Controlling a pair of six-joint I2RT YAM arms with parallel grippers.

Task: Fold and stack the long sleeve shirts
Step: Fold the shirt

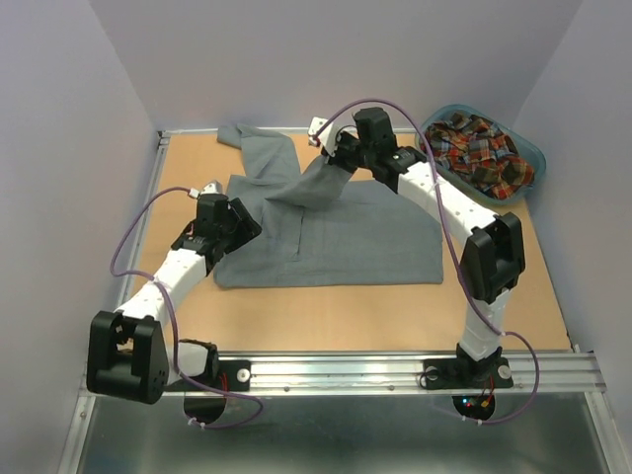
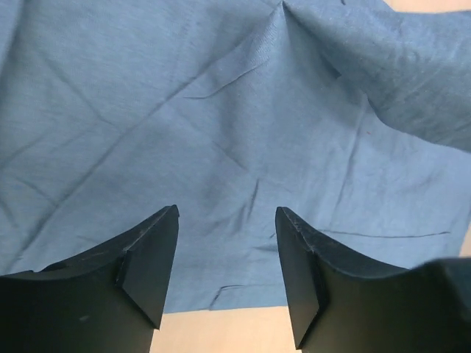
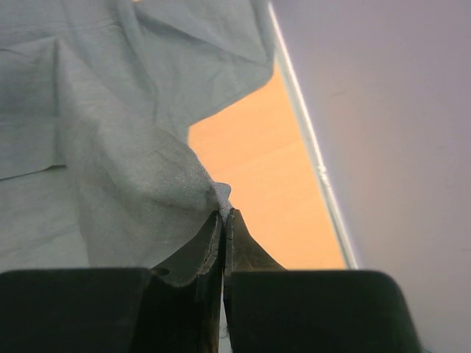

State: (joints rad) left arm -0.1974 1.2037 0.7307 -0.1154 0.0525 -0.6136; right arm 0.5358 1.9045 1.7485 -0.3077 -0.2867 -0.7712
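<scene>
The grey shirt point(image 1: 336, 232) lies spread on the table, one sleeve point(image 1: 262, 153) reaching to the back left. My right gripper point(image 1: 331, 148) is shut on a pinch of grey cloth point(image 3: 147, 176) and holds it lifted above the shirt's back edge; its jaws are pressed together in the right wrist view point(image 3: 224, 215). My left gripper point(image 1: 212, 188) is open and empty at the shirt's left edge; the left wrist view point(image 2: 227, 213) shows the grey cloth point(image 2: 221, 110) between and beyond the fingers. The plaid shirt point(image 1: 484, 153) lies crumpled in the basket.
The teal oval basket point(image 1: 534, 153) stands at the back right corner. A metal rail point(image 1: 395, 370) runs along the near edge by the arm bases. Walls close in on the left, back and right. Bare wood point(image 1: 346, 316) shows in front of the shirt.
</scene>
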